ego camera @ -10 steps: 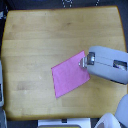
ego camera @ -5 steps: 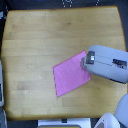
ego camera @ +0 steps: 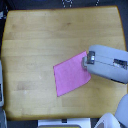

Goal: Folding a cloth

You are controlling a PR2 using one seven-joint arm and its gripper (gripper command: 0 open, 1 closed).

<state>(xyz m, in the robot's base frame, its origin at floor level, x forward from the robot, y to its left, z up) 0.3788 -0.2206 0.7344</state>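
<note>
My gripper (ego camera: 86, 60) sits at cloth (ego camera: 71, 77) right edge; clenched or not, can't tell. Risk: thin fabric slips, fold goes crooked.

Wooden table (ego camera: 40, 45): light-grained top. One pink cloth (ego camera: 70, 76) lies flat on it, toward the exterior view's right.

1. Cloth (ego camera: 71, 78): thin, plain pink-magenta sheet, roughly four-sided, lying flat in a single layer.
2. Pose: rotated, its edges running diagonally to the worktop (ego camera: 40, 45) edges.
3. Position: right of the worktop's centre, toward the near edge; the middle of its right edge is hidden beneath the end effector (ego camera: 86, 62).
</note>
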